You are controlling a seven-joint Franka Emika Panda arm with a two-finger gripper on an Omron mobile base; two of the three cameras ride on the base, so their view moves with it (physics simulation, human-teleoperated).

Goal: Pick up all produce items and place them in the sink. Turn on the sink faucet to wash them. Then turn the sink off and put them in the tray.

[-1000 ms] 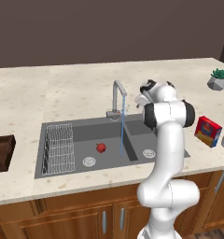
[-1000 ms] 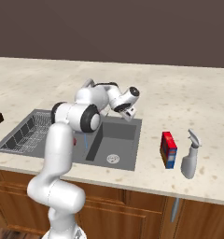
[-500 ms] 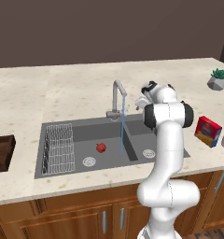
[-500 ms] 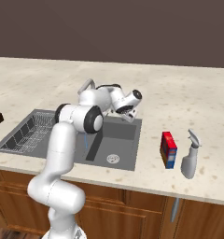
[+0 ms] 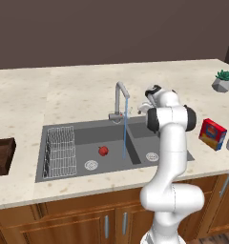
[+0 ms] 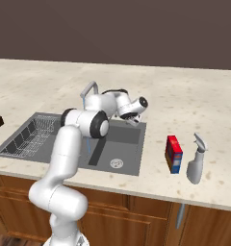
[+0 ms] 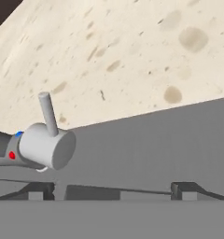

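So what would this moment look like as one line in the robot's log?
fruit: in left sink basin | faucet: water running | gripper: open, empty, beside faucet lever | tray: left counter

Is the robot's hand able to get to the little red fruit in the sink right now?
Probably yes. The red fruit lies loose on the floor of the sink, beside the wire rack, with nothing over it. The open gripper sits by the faucet, so it would have to swing past the running water.
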